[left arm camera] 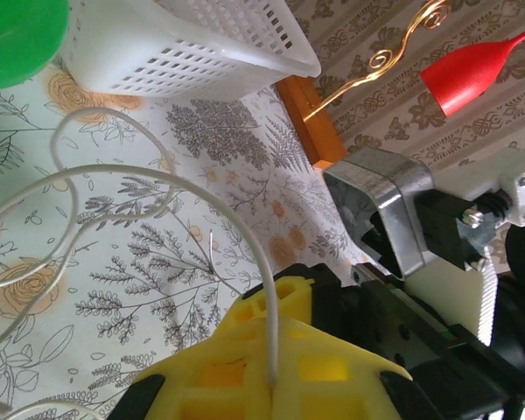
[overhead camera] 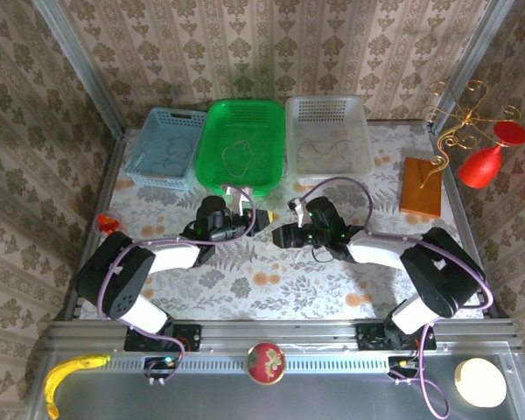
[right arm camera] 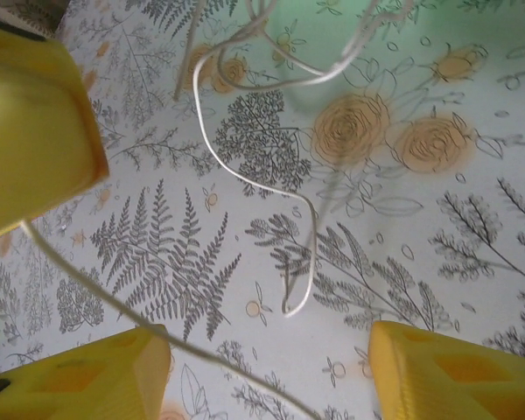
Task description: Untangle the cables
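Note:
My left gripper is shut on a thin whitish cable; the cord rises from between the yellow fingers and loops off to the left over the tablecloth. In the top view the left gripper and right gripper sit close together at the table's middle. My right gripper is open above the cloth. The whitish cable curls ahead of it, its free end lying between the fingers, and another strand crosses by the left fingertip. The left gripper's yellow finger shows at upper left.
At the back stand a blue basket with a blue cord, a green basket with a yellowish cord and a white basket with a tan cord. A wooden block and a red glass stand at the right.

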